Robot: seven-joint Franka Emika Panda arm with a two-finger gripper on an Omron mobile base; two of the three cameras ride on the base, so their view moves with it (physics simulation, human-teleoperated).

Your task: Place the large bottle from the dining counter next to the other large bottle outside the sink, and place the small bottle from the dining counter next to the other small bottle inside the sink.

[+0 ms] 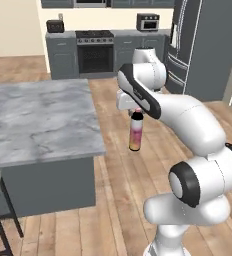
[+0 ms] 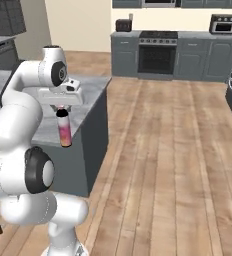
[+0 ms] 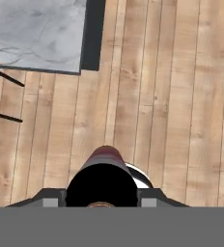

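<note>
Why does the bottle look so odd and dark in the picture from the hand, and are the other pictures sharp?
Hand view: the camera looks straight down the bottle, so its black cap looms large. Left base view: slightly soft, flat even light, bottle hanging from the gripper. Right base view: similar softness, no glare.

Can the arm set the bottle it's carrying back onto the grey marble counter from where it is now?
Probably yes. The tool grips the bottle by its cap, hanging upright over the wood floor just beside the counter. Nothing stands between them.
</note>
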